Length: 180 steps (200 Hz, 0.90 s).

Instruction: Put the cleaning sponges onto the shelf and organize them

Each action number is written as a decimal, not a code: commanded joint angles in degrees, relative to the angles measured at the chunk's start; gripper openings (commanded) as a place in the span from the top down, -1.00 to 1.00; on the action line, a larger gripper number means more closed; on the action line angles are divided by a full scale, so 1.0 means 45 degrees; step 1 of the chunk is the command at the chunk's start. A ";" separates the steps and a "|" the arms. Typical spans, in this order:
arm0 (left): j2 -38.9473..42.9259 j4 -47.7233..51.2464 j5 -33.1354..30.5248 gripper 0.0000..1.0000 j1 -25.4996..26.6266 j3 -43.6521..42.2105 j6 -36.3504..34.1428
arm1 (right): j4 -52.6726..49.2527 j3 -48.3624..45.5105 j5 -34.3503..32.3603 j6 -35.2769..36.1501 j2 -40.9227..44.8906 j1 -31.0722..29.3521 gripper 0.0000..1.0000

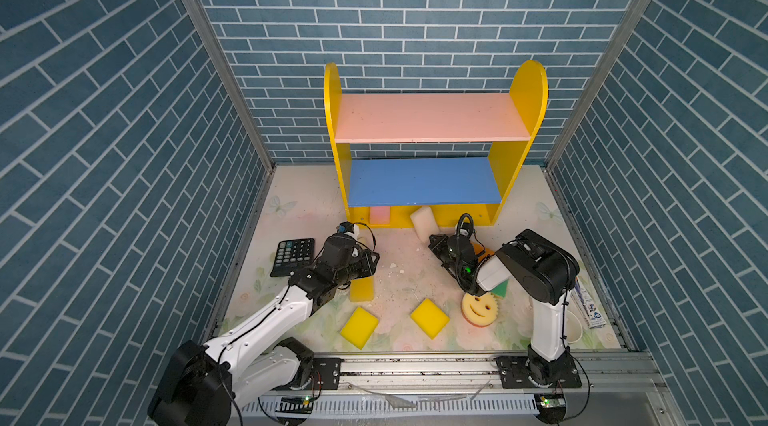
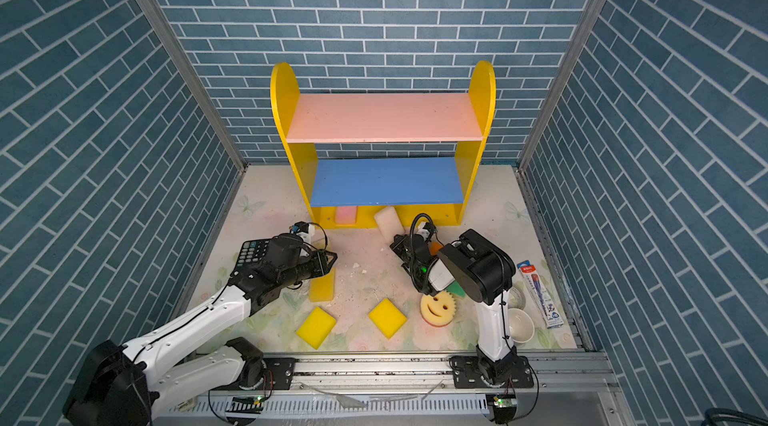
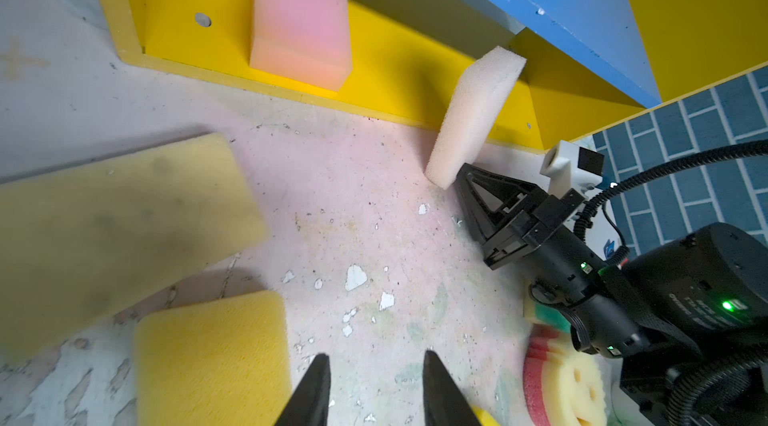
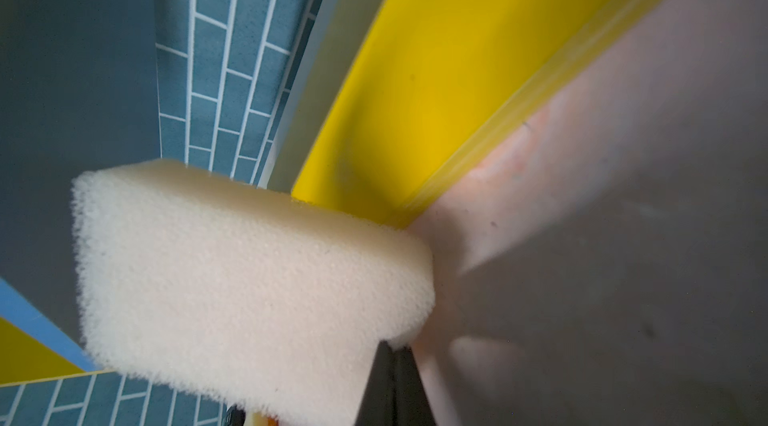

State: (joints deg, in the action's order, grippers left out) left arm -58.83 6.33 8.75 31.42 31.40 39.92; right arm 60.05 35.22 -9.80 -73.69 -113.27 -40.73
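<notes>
The shelf [image 1: 424,118] [image 2: 384,116] stands at the back. A pink sponge [image 1: 380,215] [image 3: 299,16] lies on its yellow base. My right gripper [image 1: 432,239] [image 4: 390,347] is shut on a corner of the whitish sponge [image 1: 422,220] [image 4: 249,278], which tilts against the base's front edge. My left gripper [image 1: 371,262] [image 3: 376,359] hangs open and empty above the tan sponge [image 1: 361,289] [image 3: 116,216]. Two yellow sponges [image 1: 359,327] [image 1: 430,318] and the smiley sponge [image 1: 480,307] lie near the front. A green sponge [image 1: 500,289] and an orange one [image 2: 435,247] peek out under the right arm.
A black calculator [image 1: 293,257] lies at the left, partly under the left arm. A white cup [image 2: 521,324] and a long packet [image 2: 540,293] sit by the right wall. Brick-patterned walls close in three sides.
</notes>
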 commanded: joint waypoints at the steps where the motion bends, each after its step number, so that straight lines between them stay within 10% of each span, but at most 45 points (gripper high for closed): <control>1: 0.0569 0.0818 -0.0361 0.23 0.0010 -0.0161 -0.0385 | -0.0582 -0.0402 -0.1772 -0.0890 0.0533 -0.0409 1.00; 119: 0.3062 0.2513 -0.1261 0.17 -0.0144 -0.0730 -0.0482 | -0.1666 0.2134 -0.3824 -0.2320 0.0192 -0.1279 1.00; 180: 0.2615 0.2287 -0.1105 0.16 -0.0129 -0.0703 -0.0439 | -0.1525 0.2486 -0.3349 -0.2544 -0.0038 -0.1466 0.34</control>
State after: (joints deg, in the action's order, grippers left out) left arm -46.48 16.21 4.05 31.00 29.10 38.35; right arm 53.23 45.21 -24.73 -83.40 -112.09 -46.63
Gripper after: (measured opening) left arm 0.417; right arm 0.317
